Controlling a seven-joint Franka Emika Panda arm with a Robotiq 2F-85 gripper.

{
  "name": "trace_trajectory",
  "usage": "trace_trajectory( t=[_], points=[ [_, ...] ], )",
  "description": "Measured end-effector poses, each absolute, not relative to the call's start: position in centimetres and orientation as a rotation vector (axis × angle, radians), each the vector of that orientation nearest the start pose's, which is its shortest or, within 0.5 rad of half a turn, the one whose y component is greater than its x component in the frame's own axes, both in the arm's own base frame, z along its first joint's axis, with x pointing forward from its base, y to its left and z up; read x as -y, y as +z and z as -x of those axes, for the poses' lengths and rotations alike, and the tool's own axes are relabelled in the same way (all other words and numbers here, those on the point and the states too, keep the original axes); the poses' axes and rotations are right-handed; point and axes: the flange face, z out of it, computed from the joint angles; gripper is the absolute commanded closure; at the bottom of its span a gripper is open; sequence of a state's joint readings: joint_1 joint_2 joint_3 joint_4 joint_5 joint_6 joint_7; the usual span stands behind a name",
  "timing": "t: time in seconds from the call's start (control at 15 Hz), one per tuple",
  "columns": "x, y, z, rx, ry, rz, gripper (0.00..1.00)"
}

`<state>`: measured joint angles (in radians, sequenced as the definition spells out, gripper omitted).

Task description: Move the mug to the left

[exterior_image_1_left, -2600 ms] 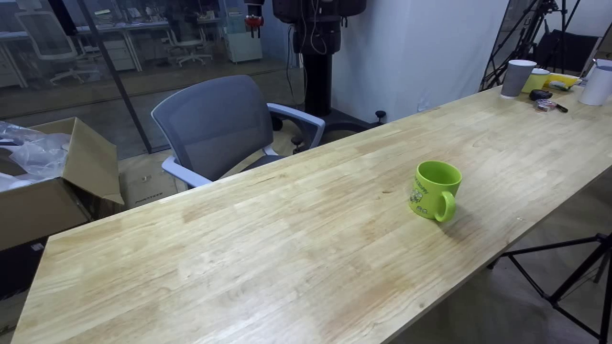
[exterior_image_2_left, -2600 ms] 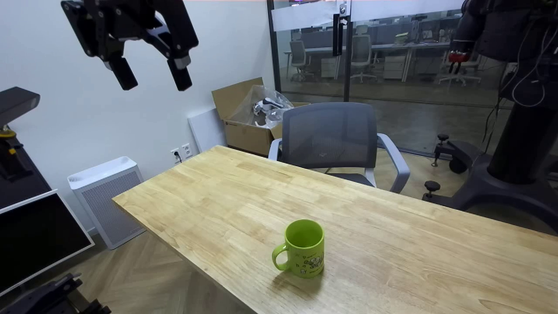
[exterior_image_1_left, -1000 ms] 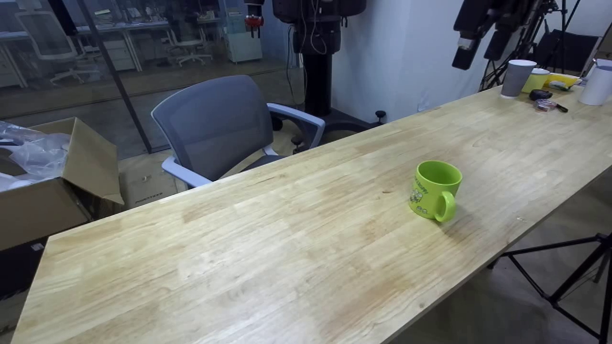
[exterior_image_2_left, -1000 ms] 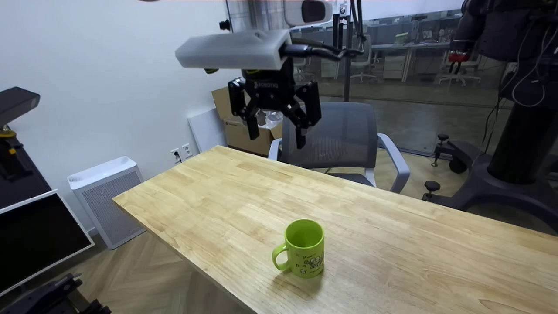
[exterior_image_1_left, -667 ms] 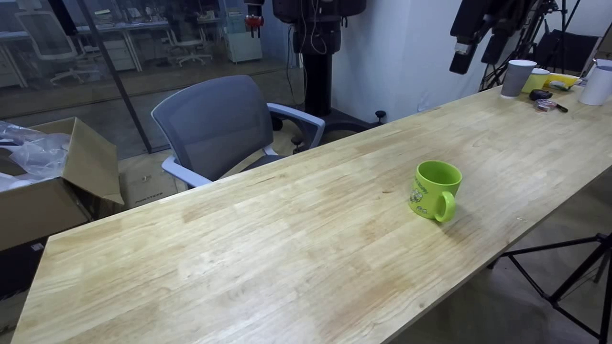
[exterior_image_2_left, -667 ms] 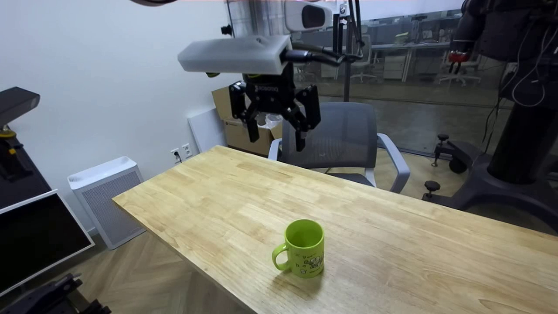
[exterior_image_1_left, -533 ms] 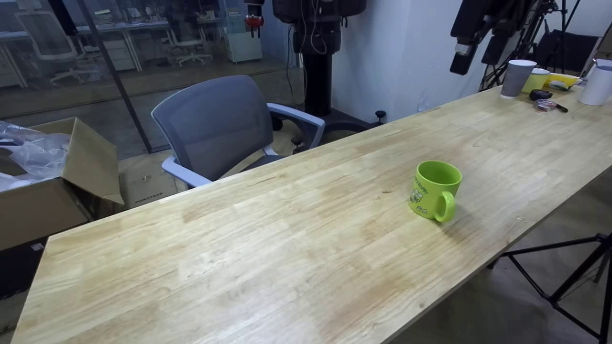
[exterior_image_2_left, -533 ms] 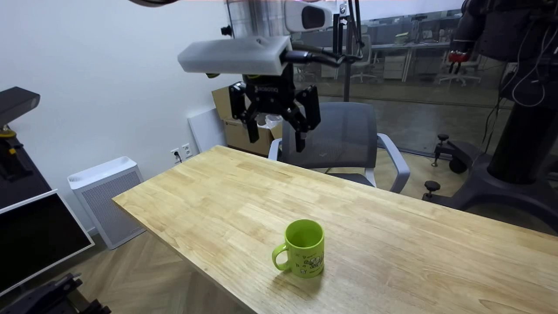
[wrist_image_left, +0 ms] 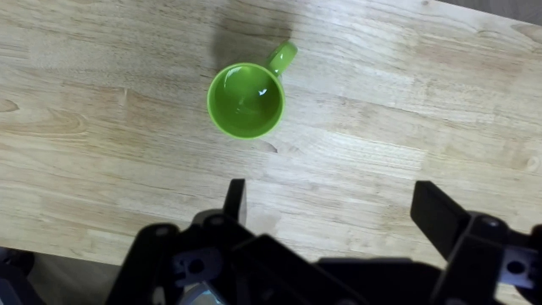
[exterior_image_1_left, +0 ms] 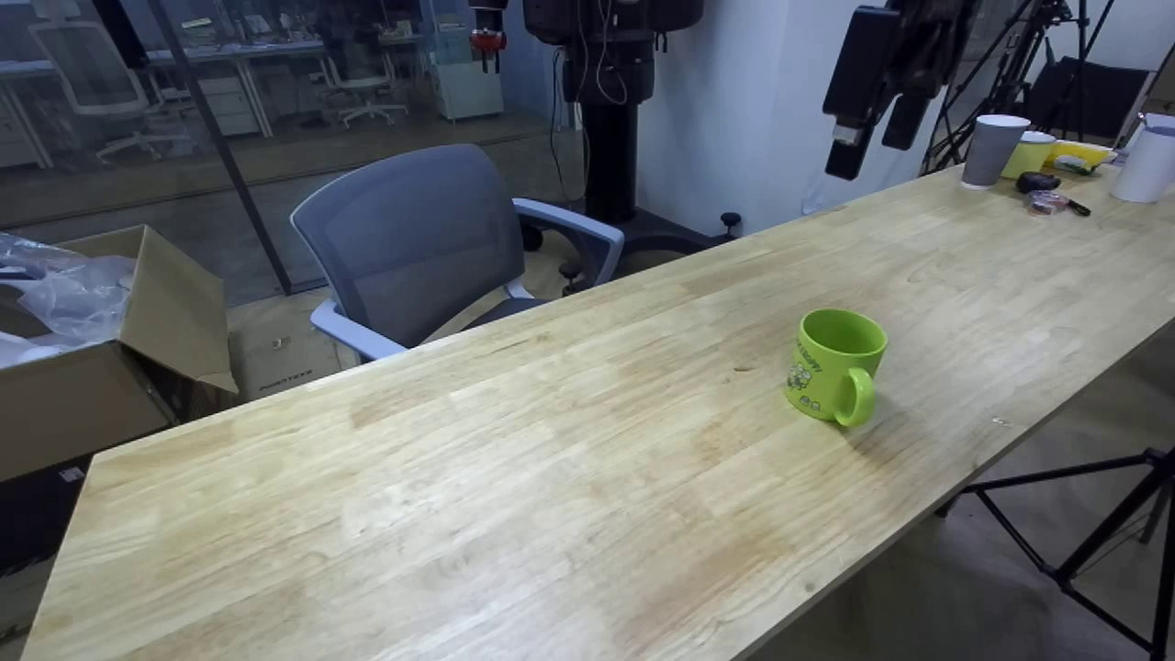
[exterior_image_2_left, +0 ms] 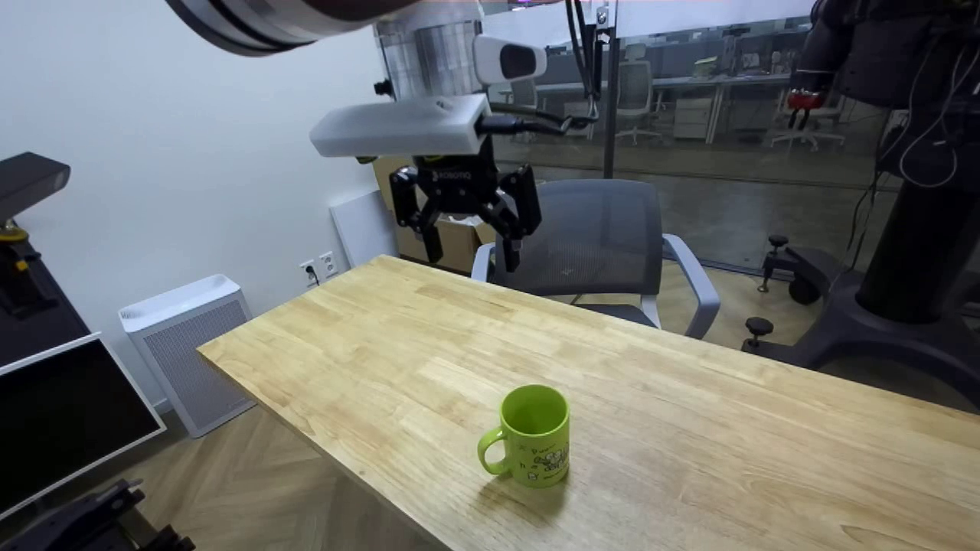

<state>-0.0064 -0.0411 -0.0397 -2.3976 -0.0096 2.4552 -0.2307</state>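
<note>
The lime-green mug (exterior_image_1_left: 831,375) stands upright on the wooden table (exterior_image_1_left: 514,477), with printed figures on its side and a loop handle. It also shows in an exterior view (exterior_image_2_left: 536,444) with the handle toward the near table edge. In the wrist view the mug (wrist_image_left: 246,101) is seen from above, left of centre, its handle pointing up and right. My gripper (wrist_image_left: 332,201) is open with nothing between its fingers. It hangs well above the table and apart from the mug, as both exterior views show (exterior_image_1_left: 874,142) (exterior_image_2_left: 472,254).
A grey cup (exterior_image_1_left: 993,151), a yellow-green cup (exterior_image_1_left: 1028,156), a yellow bowl (exterior_image_1_left: 1076,154), a white container (exterior_image_1_left: 1147,165) and small dark items stand at the table's far end. A grey chair (exterior_image_2_left: 578,237) stands against the table's long side. A cardboard box (exterior_image_2_left: 436,241) lies beyond.
My gripper has come into the exterior views from high up and moved lower over the table. In the last half second it has sunk further and shifted slightly left. The mug has not moved.
</note>
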Motion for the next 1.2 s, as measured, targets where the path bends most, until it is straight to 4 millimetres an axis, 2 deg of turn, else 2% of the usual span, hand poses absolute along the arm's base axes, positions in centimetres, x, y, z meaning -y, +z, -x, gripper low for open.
trace_trajectory(
  t=[0.4,0.8,0.93,1.2],
  points=[
    [3.2,29.7,-50.4,0.300,-0.145,3.163,0.00],
    [4.4,23.4,-50.3,0.299,0.000,3.178,0.00],
    [4.5,22.9,-50.5,0.297,0.014,3.178,0.00],
    [4.5,23.1,-50.7,0.297,0.007,3.179,0.00]
  ],
)
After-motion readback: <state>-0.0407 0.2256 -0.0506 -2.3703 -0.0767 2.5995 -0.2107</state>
